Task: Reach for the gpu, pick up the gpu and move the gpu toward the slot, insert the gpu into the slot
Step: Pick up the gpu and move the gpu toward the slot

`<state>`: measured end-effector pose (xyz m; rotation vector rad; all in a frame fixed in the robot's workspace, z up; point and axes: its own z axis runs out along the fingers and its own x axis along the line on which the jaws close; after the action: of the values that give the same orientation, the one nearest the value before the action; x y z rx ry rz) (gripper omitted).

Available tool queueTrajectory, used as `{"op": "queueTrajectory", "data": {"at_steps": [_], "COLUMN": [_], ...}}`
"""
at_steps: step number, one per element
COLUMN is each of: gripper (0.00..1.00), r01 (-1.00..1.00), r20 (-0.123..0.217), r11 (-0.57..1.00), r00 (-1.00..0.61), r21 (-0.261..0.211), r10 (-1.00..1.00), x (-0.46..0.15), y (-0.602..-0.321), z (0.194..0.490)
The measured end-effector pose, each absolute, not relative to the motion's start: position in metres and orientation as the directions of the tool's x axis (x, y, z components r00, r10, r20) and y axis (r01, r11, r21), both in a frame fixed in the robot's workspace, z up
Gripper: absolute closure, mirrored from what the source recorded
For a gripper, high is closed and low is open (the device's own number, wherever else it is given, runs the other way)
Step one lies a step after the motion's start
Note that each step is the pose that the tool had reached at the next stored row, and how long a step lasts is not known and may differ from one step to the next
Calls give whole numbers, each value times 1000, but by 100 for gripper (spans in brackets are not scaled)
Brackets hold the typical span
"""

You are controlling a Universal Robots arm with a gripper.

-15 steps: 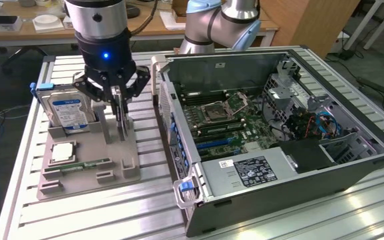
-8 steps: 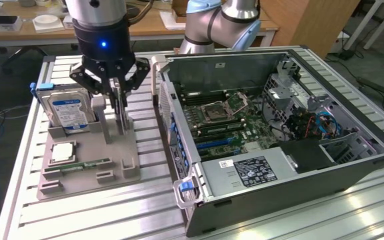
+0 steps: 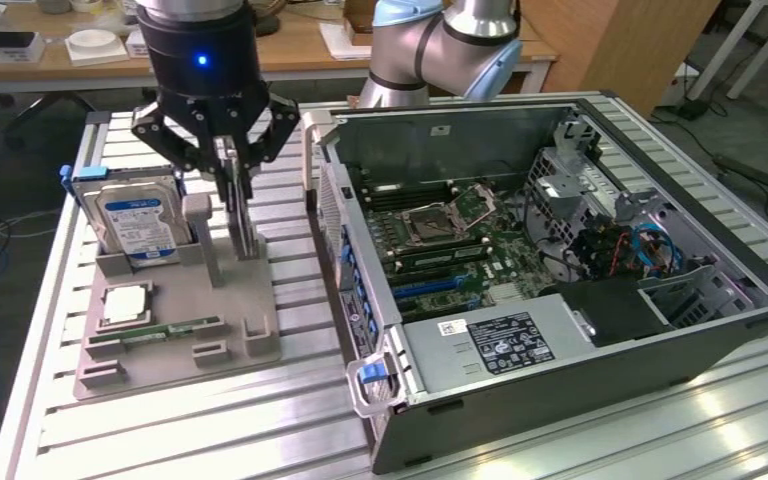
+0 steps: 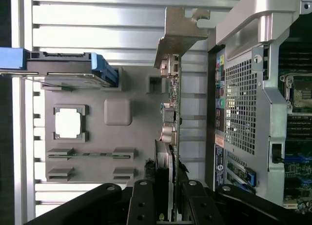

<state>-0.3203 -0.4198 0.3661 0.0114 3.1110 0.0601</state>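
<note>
Hand (image 4: 167, 191): clamped on the gpu (image 4: 172, 108), which hangs above the grey holder (image 4: 139, 137) beside the pc case (image 4: 243, 103).
Hidden: gpu's edge-on, faces hard to see.

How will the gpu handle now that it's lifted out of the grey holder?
Probably stiff: the gpu is a flat board with a metal bracket. Held on edge above the grey holder, it may tip or snag if pulled off-vertical. Exposed components look fragile.
</note>
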Motion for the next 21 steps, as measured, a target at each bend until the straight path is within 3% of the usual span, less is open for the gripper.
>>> {"op": "queueTrajectory", "data": {"at_steps": [12,17,21], "gripper": [73,73,73], "r01": [7,7,7], "r20": [-30,-30,-30], "r11": [999,999,999], "r00": [-1000,-1000,-1000], "r21": [36,-33,-34], "r10": [8,6,6], "x": [-320,-320,-320], "y": [-420,-420,-420], "z": [397,397,398]}}
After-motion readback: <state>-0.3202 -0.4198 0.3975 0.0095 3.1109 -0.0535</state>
